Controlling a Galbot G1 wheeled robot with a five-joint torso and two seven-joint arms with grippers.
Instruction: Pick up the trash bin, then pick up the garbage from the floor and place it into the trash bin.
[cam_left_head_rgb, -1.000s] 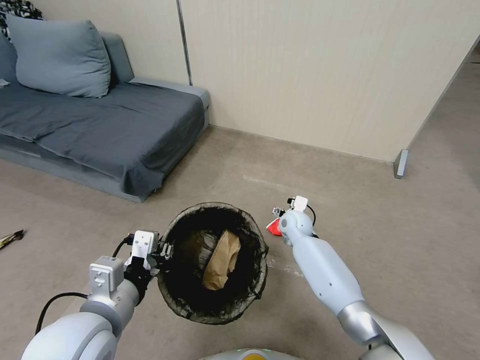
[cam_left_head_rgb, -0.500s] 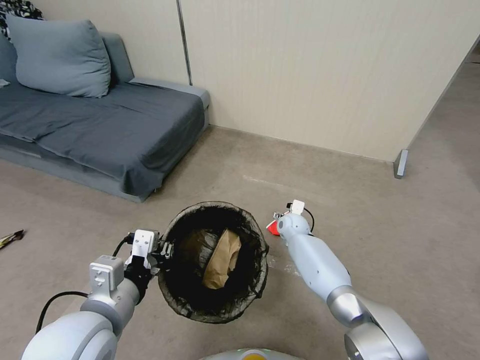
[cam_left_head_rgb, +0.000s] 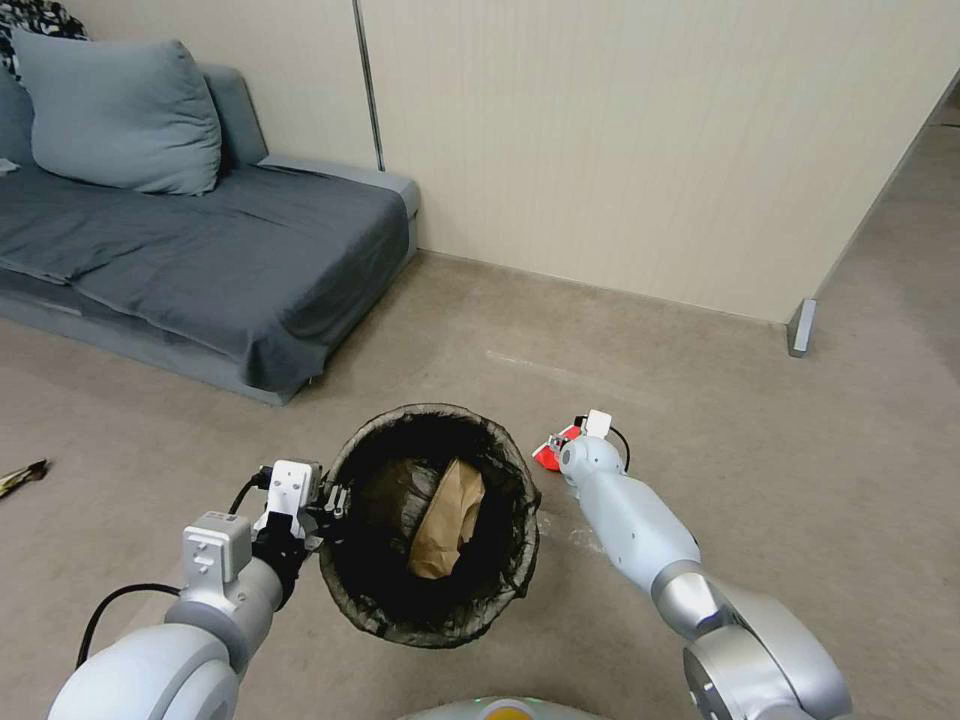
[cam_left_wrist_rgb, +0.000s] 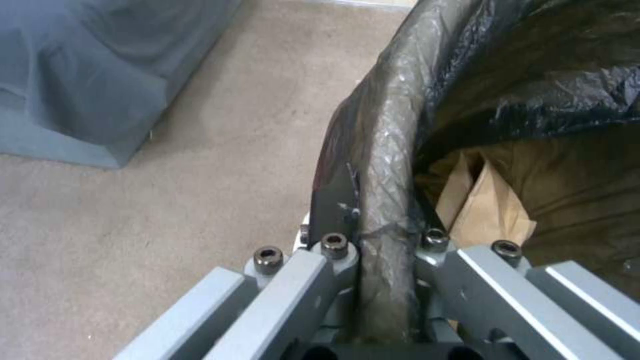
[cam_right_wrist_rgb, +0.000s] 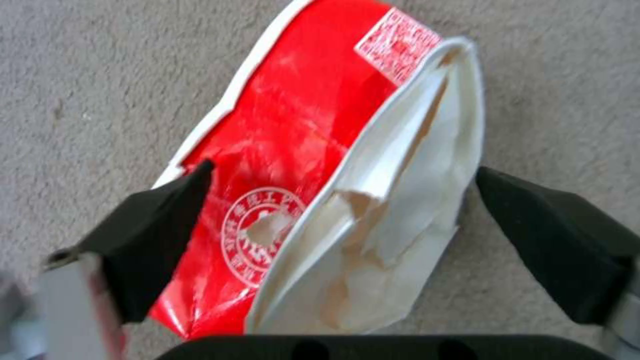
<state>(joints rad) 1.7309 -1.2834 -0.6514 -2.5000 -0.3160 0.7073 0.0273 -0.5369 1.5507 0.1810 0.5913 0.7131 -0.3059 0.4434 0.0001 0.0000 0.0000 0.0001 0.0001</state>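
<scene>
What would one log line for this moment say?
left end effector: shut on trash bin rim | right end effector: open, straddling red-and-white carton on floor | brown paper bag: in bin

The beige carpeted floor (cam_left_head_rgb: 700, 400) carries everything here. A grey sofa bed (cam_left_head_rgb: 200, 260) stands on it against the wall. Right of the sofa bed, well apart, a red-and-white crumpled paper carton (cam_right_wrist_rgb: 320, 190) lies flat on the carpet. Further right of the sofa bed, at the wall's corner, stands a small grey block (cam_left_head_rgb: 801, 328). In front of the sofa bed, towards the robot, lies a shiny wrapper (cam_left_head_rgb: 22, 476).
</scene>
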